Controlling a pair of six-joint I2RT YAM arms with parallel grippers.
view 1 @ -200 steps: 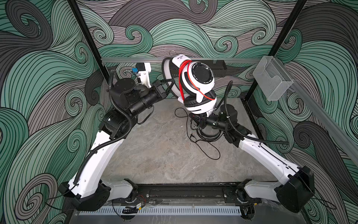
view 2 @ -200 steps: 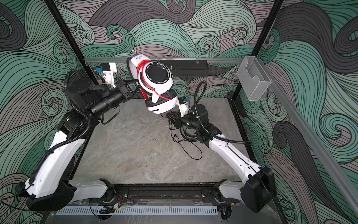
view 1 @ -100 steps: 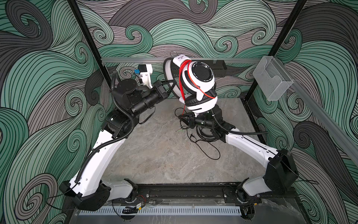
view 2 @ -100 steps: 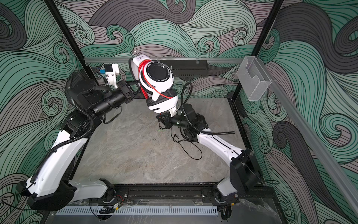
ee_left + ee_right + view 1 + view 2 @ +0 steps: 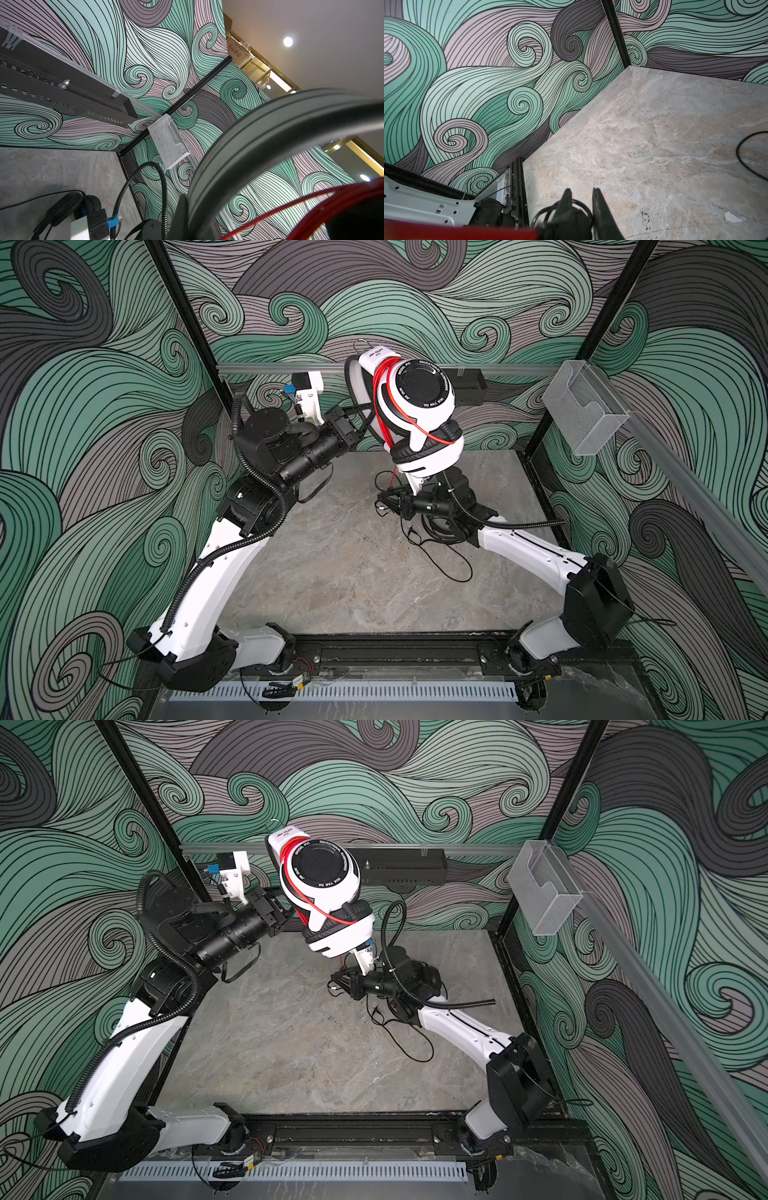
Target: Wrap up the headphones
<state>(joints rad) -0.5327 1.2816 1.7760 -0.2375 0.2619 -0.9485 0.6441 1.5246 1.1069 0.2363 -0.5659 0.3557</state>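
Walls (image 5: 104, 448): green and grey wave pattern on three sides, with black corner posts. Table (image 5: 353, 580): grey stone-look top with a few dark specks near the middle.

White headphones (image 5: 419, 406): off the table, high at the back centre in front of the back wall in both top views. The cups are stacked pad to pad, and the upper cup's black-centred face looks up at the camera. The long axis slopes from the band end by the back rail down toward the front. The band's arc bulges toward the left arm.

Black headphones (image 5: 68, 204): lying on the table at back right, under the right arm. Their black cable (image 5: 457, 568) lies loose beside them.

Grey mesh holder (image 5: 582, 406): fixed to the right rail.

Left gripper (image 5: 368, 416): closed on the white headphones' band. Right gripper (image 5: 581, 191): well above the table, fingers (image 5: 568, 199) a narrow gap apart; whether they grip anything cannot be told.

Red cable (image 5: 384, 406): several turns round the band and upper cup, with one strand dropping toward the right gripper.
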